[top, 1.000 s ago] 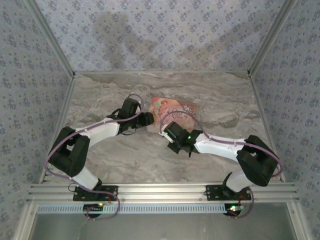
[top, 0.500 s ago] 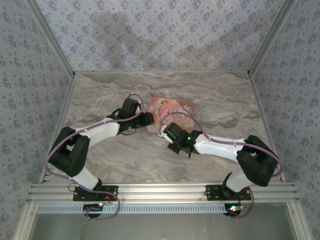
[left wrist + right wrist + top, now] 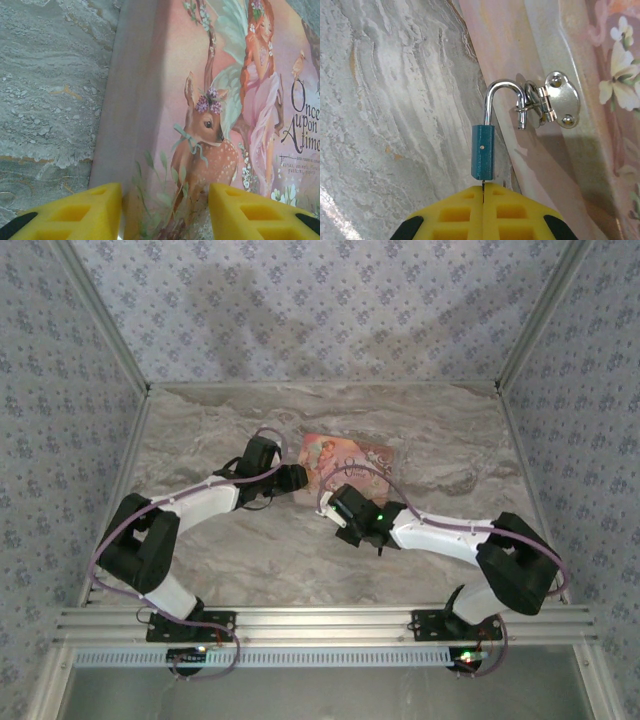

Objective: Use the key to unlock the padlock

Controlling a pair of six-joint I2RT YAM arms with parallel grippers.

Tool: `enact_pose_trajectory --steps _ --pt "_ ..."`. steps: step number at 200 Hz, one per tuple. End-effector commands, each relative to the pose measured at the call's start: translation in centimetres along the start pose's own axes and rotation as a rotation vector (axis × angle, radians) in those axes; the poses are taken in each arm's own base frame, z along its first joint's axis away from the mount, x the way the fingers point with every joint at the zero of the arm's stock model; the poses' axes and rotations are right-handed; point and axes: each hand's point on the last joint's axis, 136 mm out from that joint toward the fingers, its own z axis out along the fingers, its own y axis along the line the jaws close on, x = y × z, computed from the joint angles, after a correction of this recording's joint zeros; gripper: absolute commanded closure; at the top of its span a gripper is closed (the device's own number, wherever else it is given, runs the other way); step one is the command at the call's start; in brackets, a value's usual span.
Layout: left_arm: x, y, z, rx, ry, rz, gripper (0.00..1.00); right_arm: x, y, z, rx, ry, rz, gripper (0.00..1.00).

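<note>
The padlock [image 3: 483, 159] is a tiny blue body with a silver shackle [image 3: 503, 89]. The shackle hooks through the ring of the chrome hasp [image 3: 555, 100] on the pink box's side, and its free end hangs outside the blue body. My right gripper [image 3: 483, 196] is shut on the key [image 3: 483, 185], a thin metal sliver running from the pads into the bottom of the padlock. My left gripper [image 3: 165, 215] is open, its yellow fingers [image 3: 95, 212] astride the left edge of the pink picture box [image 3: 210, 100]. From above, the left gripper [image 3: 297, 478] meets the box [image 3: 352, 455] and the right gripper [image 3: 337, 502] is at its near edge.
The box lies on a grey marbled tabletop [image 3: 250, 550] enclosed by patterned walls [image 3: 320, 310]. Both arms reach inward from the near rail [image 3: 320, 620], and their wrists are close together at the box. Bare table lies to the left and right.
The right gripper is still at the box's near edge with the key. The left arm has not moved.
</note>
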Motion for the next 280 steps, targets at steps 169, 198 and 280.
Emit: enact_pose_trajectory --steps 169,198,280 --pt "0.0 -1.3 -0.2 0.037 0.01 -0.009 0.52 -8.5 0.4 -1.0 -0.036 -0.269 -0.092 1.0" --pt "-0.5 -1.0 -0.7 0.016 -0.008 -0.008 0.5 -9.4 1.6 -1.6 -0.039 -0.269 -0.125 1.0" --pt "-2.0 0.7 -6.6 -0.046 -0.151 -0.004 0.43 -6.9 2.4 -5.2 -0.056 -0.288 -0.003 1.0"
